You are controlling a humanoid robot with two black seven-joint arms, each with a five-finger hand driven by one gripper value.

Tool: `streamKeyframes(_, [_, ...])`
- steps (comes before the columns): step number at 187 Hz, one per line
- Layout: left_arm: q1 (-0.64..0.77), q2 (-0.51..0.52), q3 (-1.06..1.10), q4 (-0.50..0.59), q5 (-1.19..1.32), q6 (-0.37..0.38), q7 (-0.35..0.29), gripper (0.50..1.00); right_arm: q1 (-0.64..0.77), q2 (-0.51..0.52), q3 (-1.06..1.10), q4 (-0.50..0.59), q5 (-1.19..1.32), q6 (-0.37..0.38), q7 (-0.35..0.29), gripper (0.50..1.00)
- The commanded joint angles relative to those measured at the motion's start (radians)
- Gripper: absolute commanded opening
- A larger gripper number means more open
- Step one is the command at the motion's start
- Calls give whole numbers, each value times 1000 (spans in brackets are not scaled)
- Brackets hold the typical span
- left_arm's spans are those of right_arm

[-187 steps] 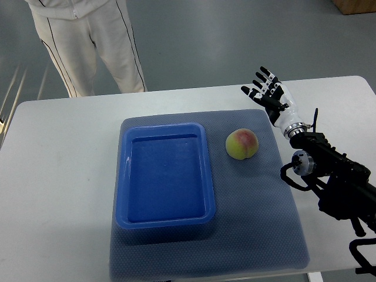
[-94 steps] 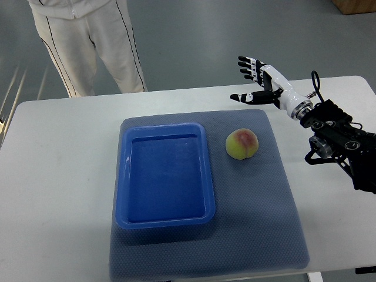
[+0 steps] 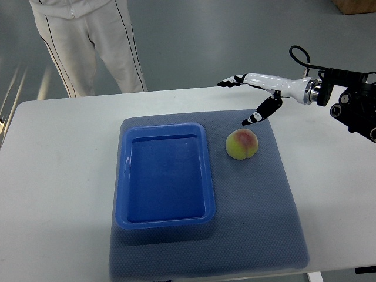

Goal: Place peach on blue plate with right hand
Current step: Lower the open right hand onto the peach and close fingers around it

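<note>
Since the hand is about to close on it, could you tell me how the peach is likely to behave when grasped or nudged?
The peach looks round, so a nudge would probably roll it across the grey mat. It seems smooth-skinned and likely soft, so it may bruise. The right hand, open above it, may need an enclosing grip.

The blue plate (image 3: 164,176) looks like smooth, glossy plastic, catching light along its rim. Under it the grey mat (image 3: 258,211) is matt, with a fine dimpled weave (rubbery or cloth, hard to say). The peach (image 3: 242,144) is softly matt. The right hand (image 3: 258,94) has a shiny white shell with black fingertips (image 3: 249,120).
</note>
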Motion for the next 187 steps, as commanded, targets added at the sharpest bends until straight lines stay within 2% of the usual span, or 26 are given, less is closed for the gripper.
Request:
streamKeyframes(1, [0, 0, 0, -1, 0, 0, 0, 1000, 43, -24, -59, 40, -83, 12, 15, 930])
streamKeyframes(43, [0, 0, 0, -1, 0, 0, 0, 1000, 66, -13, -228, 52, -157, 6, 19, 930])
streamKeyframes(87, [0, 0, 0, -1, 0, 0, 0, 1000, 60, 11, -232, 38, -194, 1, 6, 930])
streamKeyframes(115, [0, 0, 2, -1, 0, 0, 0, 1000, 52, 50, -232, 9, -194, -45, -17, 930])
streamKeyframes(187, [0, 0, 2, -1, 0, 0, 0, 1000, 20, 68, -232, -6, -194, -51, -24, 928])
